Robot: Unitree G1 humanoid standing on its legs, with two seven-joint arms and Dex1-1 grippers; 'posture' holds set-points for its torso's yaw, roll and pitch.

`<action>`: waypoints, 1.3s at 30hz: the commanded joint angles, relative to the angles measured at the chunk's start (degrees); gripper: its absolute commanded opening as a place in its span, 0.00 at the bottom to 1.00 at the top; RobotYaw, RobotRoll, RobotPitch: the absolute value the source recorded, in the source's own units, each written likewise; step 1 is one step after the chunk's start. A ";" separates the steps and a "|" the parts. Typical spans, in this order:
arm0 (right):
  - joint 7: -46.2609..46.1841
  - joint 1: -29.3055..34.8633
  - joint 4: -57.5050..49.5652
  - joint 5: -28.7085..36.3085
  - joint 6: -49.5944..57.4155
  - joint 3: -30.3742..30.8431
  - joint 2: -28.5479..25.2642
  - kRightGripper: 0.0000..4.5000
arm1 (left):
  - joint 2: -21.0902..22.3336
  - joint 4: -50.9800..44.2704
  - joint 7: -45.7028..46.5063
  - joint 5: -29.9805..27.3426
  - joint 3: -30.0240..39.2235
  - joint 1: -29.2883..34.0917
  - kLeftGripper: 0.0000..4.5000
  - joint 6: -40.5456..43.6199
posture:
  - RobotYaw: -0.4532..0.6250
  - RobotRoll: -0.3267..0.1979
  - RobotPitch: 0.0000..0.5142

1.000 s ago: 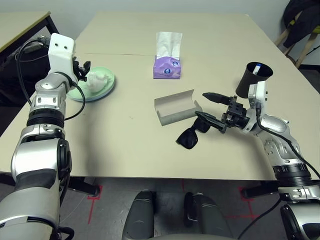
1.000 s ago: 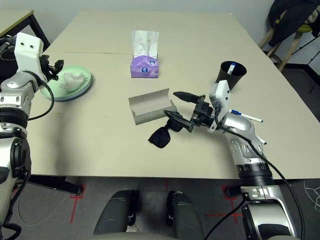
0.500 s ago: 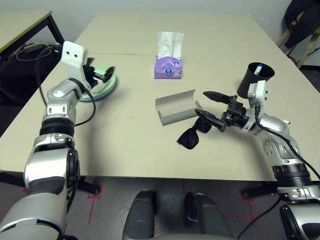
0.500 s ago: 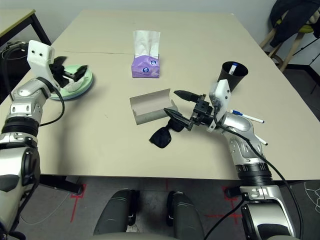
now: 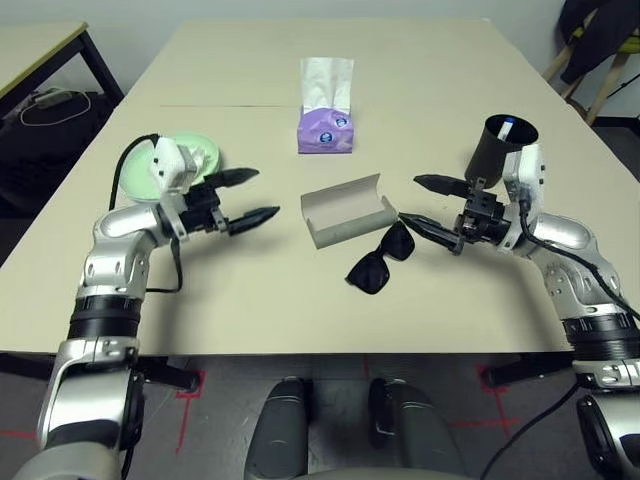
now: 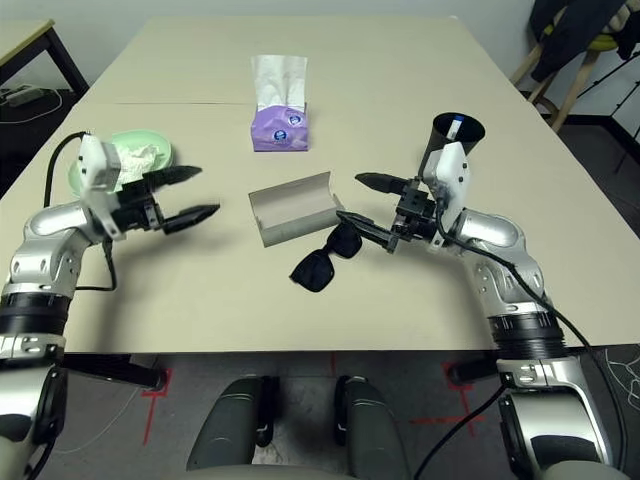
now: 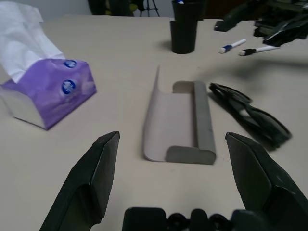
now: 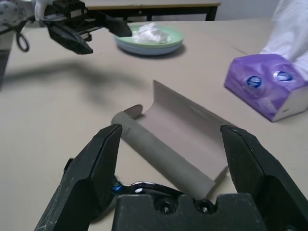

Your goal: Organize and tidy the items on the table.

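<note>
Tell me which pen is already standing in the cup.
The blue-capped pen standing in the black cup; the other two pens lie flat on the table beside it.

In the right wrist view the black sunglasses (image 8: 126, 185) are mostly hidden behind the right gripper's (image 8: 173, 144) own body, leaving only a sliver of dark frame. The crumpled white tissue (image 6: 138, 155) and the stacked plates (image 6: 160, 153) under it are partly covered by the left gripper's (image 6: 183, 194) white wrist block, so how many plates lie there cannot be told. What stands inside the black cup (image 5: 497, 148) is too small to make out beyond a white and blue tip.
</note>
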 commanded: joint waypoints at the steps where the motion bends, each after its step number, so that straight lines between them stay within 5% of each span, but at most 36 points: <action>1: 2.01 -2.84 -0.28 -4.54 1.14 4.00 -2.92 1.00 | 0.28 -2.70 -2.46 -0.33 -2.02 2.95 0.99 0.21 | 0.56 0.62 0.37; 14: 12.23 -13.82 -4.58 -13.85 4.60 14.63 -11.19 1.00 | -3.06 -6.71 0.55 -0.50 -3.12 6.60 0.99 -0.67 | 0.59 0.62 0.34; 21: 17.30 -16.43 -9.29 -20.64 -2.72 19.89 -14.76 1.00 | -2.74 -7.39 2.77 -0.06 -2.72 7.41 0.99 -0.72 | 0.61 0.62 0.35; 30: 16.40 -20.23 -4.59 -31.27 -22.45 25.30 -12.39 1.00 | -2.41 -8.96 3.67 0.53 -3.68 9.90 0.99 -3.30 | 0.62 0.62 0.36; 39: 15.01 -25.39 0.44 -36.50 -27.83 27.76 -7.47 1.00 | -3.11 -10.59 -0.41 -1.41 -4.58 11.23 0.99 -8.62 | 0.63 0.62 0.37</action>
